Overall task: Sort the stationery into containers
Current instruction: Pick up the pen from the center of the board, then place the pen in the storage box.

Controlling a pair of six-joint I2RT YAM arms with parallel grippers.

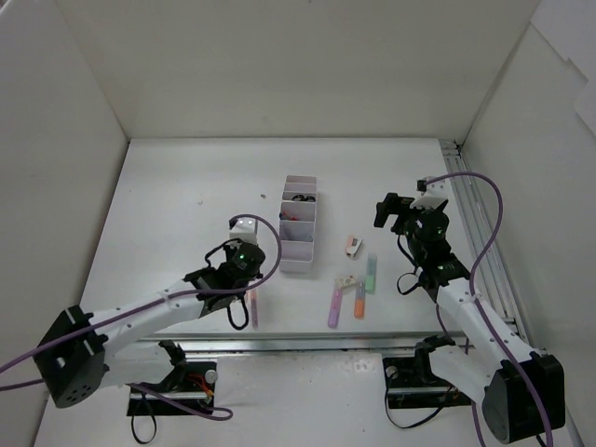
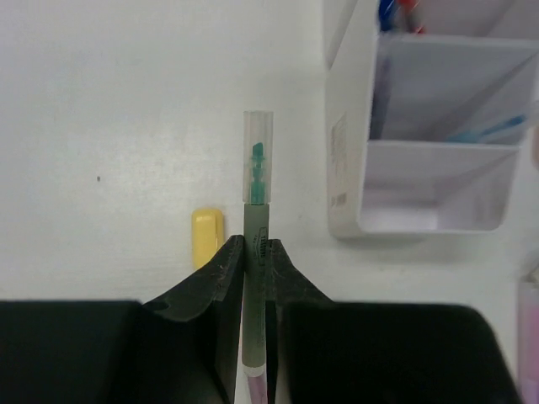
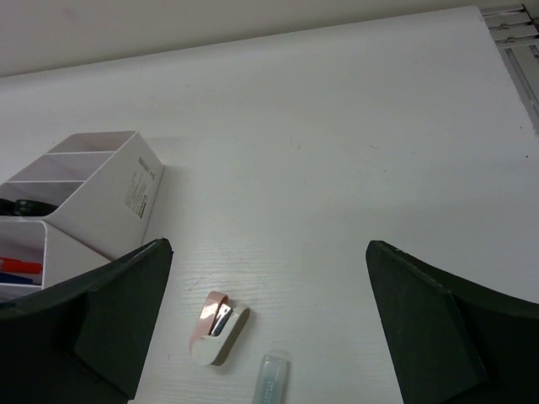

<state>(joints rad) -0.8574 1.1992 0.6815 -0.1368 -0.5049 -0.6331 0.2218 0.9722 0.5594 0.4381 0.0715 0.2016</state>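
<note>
Marker (image 2: 257,168), slim, grey-green barrel, clear cap over a green tip, whitish at the rear end: was pinched on the barrel behind the cap by the left gripper (image 2: 255,244), jaws narrow and closed on it, cap pointing away from the wrist. Position: just left of the tray (image 2: 345,151), level with its nearest compartment; whether it was lifted off the table could not be told. Judged light, stiff, smooth plastic, apt to pivot or slide in a pinch; best held square across mid-barrel, not on the cap. Yellow piece (image 2: 206,237) lay on the table just left of the fingers. Tray compartments held a few items, partly hidden. Loose on the table right of the tray: small stapler, green highlighter (image 1: 371,273), orange highlighter (image 1: 359,301), purple highlighter (image 1: 333,305). Right gripper (image 3: 268,248) hung to the right of the stapler, jaws wide, holding nothing.
</note>
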